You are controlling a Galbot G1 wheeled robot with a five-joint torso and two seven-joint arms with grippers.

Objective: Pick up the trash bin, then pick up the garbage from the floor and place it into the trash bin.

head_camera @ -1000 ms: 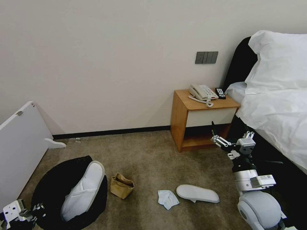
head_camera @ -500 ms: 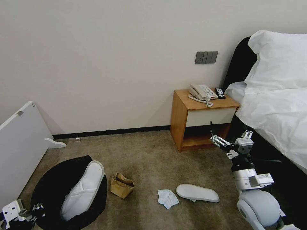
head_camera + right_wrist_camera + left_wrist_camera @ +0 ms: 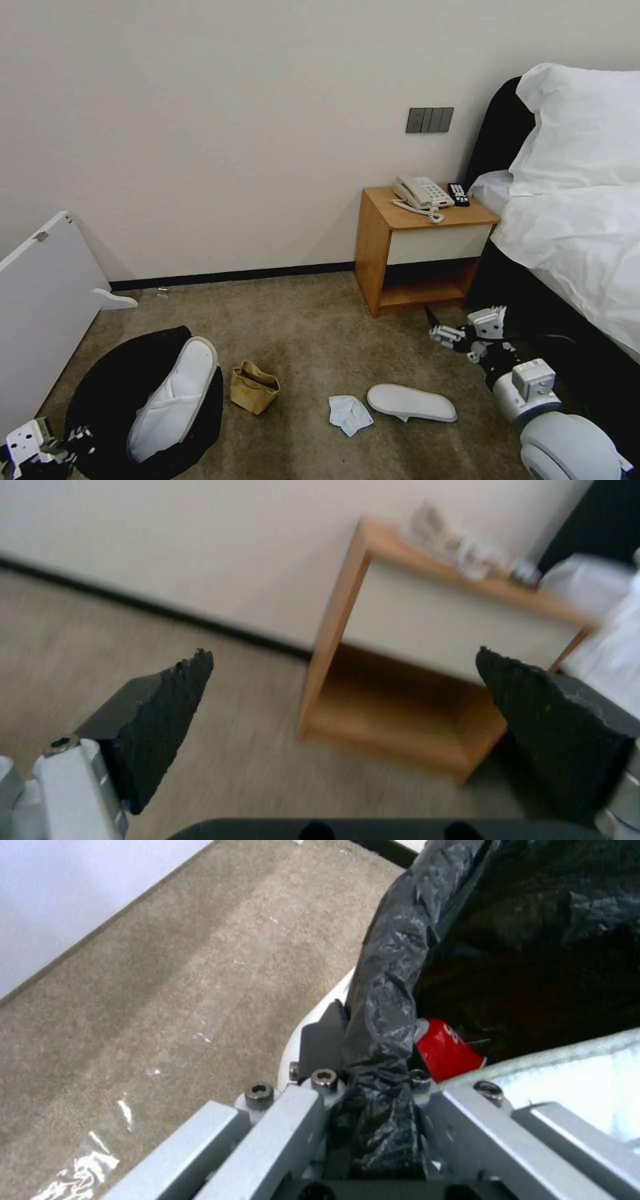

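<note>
The trash bin (image 3: 110, 377), lined with a black bag, sits at the lower left on the carpet floor (image 3: 313, 333). A white slipper (image 3: 175, 399) leans inside it, and a crushed red can (image 3: 445, 1049) lies beside that slipper. My left gripper (image 3: 79, 437) is shut on the bin's bag-covered rim (image 3: 377, 1040). Garbage on the floor: a brown paper bag (image 3: 253, 388), a crumpled white tissue (image 3: 349, 415) and a second white slipper (image 3: 411, 403). My right gripper (image 3: 441, 328) hangs open and empty, well above the carpet, beyond that slipper and in front of the nightstand; its dark fingers (image 3: 167, 715) stand wide apart.
A wooden nightstand (image 3: 423, 253) with a phone (image 3: 420, 193) stands against the wall at the right, next to the bed (image 3: 573, 220). A white panel (image 3: 43, 300) leans at the left. Open carpet lies between bin and nightstand.
My right arm has dropped, bringing its open gripper lower, still well above the carpet. The bin, left gripper and litter have not moved.
</note>
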